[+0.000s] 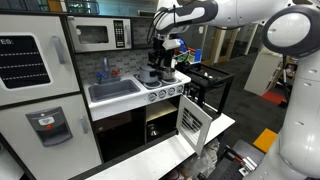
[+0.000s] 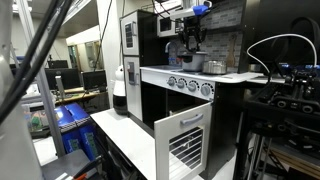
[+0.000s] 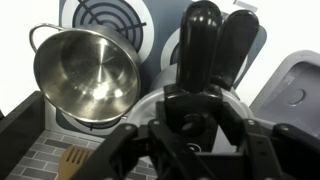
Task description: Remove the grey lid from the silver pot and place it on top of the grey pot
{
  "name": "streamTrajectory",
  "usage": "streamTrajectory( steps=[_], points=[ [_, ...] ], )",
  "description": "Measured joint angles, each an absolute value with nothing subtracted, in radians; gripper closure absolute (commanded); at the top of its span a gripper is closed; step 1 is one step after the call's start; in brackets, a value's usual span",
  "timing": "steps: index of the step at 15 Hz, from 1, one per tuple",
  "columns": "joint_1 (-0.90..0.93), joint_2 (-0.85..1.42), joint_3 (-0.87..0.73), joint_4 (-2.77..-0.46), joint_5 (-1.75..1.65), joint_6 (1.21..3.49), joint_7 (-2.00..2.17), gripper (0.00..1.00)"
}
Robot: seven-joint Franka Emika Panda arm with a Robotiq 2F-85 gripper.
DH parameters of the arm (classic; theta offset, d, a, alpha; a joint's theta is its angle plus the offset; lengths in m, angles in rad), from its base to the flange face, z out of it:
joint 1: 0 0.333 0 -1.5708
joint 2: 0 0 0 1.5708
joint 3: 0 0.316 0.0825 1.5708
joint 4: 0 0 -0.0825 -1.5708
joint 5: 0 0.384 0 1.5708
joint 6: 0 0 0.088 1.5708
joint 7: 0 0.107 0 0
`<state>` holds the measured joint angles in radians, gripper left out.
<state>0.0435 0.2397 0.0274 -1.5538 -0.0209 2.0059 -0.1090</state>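
Gripper (image 3: pixel 220 20) fingers are seen in the wrist view held about half open, with a gap between them. Whether anything is pinched between them cannot be told, though their rounded tips are seen near the upper edge of that view. In both exterior views the gripper (image 1: pixel 163 62) is held low over the stove of a toy kitchen (image 1: pixel 60 120).

A tall white fridge front (image 1: pixel 35 90) is seen at one end of the kitchen, and the white oven door (image 1: pixel 192 120) is hung open below the stove; the same door (image 2: pixel 185 145) is shown in the foreground from the side. A microwave (image 1: pixel 95 35) is set above the counter. A grey sink (image 1: pixel 113 90) is let into the counter just beside the stove, and its rounded corner (image 3: pixel 290 90) is visible in the wrist view.

Two pots are stood side by side on the stove. The silver pot (image 3: pixel 88 72) is shown uncovered, its bright inside fully exposed, beside a spiral burner (image 3: pixel 110 15). The grey pot (image 1: pixel 152 76) is placed on the sink side, directly below the gripper.

The grey lid cannot be made out with certainty: a grey rounded surface (image 3: pixel 152 100) is seen under the gripper body, mostly hidden by it, and whether this is lid or pot cannot be told. A wooden spatula (image 3: pixel 72 160) is shown against the brick backsplash (image 3: pixel 40 150).
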Motion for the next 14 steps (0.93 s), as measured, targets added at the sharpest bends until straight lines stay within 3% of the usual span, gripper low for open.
streamTrajectory(
  steps=[14],
  points=[
    [0.056, 0.239, 0.028, -1.559, -0.096, 2.090, -0.047, 0.70]
  ],
)
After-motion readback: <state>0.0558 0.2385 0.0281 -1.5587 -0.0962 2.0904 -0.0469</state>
